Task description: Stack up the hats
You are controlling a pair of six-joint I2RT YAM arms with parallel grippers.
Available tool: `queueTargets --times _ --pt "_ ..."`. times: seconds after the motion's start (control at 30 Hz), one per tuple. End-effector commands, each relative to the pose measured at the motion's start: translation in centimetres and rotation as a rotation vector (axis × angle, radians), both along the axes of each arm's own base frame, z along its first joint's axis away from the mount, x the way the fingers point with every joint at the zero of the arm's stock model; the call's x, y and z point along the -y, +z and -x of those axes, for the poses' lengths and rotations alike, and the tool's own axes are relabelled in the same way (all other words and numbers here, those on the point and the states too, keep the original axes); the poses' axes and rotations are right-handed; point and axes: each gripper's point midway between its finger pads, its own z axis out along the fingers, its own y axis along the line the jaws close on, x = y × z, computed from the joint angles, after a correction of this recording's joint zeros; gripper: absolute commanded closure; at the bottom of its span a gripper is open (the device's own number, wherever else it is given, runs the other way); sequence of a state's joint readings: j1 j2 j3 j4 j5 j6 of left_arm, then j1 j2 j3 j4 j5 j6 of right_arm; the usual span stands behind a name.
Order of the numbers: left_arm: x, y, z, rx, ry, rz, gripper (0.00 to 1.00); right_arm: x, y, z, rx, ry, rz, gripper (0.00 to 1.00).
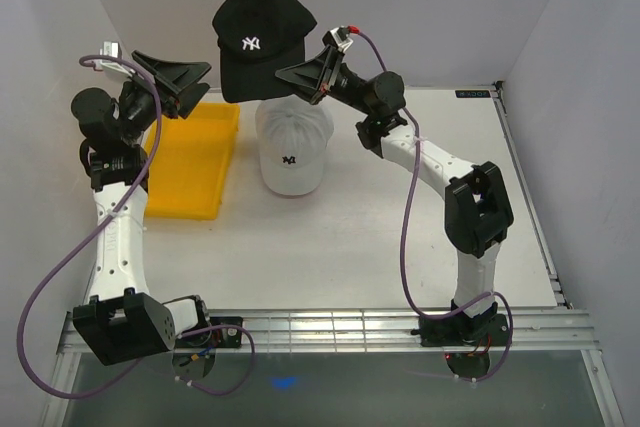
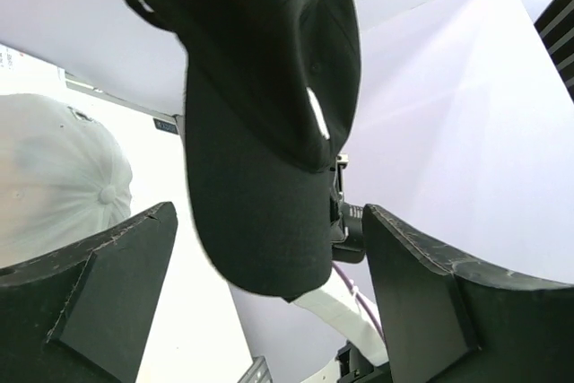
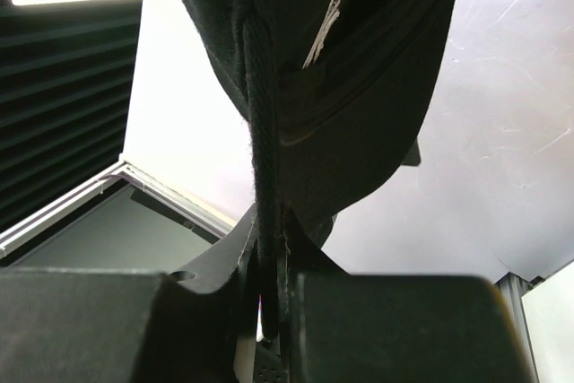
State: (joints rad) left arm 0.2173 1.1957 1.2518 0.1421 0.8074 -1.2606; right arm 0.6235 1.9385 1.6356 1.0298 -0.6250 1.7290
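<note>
While black hat (image 1: 262, 42) hangs, white hat (image 1: 293, 152) sits below — tray (image 1: 195, 162) beside.

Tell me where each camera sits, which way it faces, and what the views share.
Top external: above and behind the bases, looking down on the table; both arms show, right gripper pinching the raised black hat, left gripper open beside it.
Left wrist: on the left wrist, facing out between its own spread fingers at the hanging black hat.
Right wrist: on the right wrist, looking up past its closed fingers at that hat's underside.
Shared: all three see the black hat; top and left wrist also see the white hat.
</note>
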Motion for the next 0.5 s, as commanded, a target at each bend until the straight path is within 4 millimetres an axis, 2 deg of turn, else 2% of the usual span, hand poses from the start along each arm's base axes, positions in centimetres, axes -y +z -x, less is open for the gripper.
queueTargets --times 0.0,0.1,0.2,0.47 --pt "-0.1 -1.6 0.4 -0.018 -0.001 -0.009 0.07 1.9 2.7 1.4 0.091 -0.015 -0.092 0.92" --pt "0.1 -2.6 0.1 -0.037 -0.021 -0.007 0.15 2.0 2.1 1.4 0.084 -0.016 -0.084 0.92" --pt "0.2 -2.8 0.0 -0.034 -0.029 -0.011 0.22 2.0 1.3 1.4 0.075 -0.015 -0.083 0.92" --pt "2.1 -5.0 -0.9 -0.088 -0.08 -0.005 0.32 2.4 1.0 1.6 0.065 -0.01 -0.109 0.92"
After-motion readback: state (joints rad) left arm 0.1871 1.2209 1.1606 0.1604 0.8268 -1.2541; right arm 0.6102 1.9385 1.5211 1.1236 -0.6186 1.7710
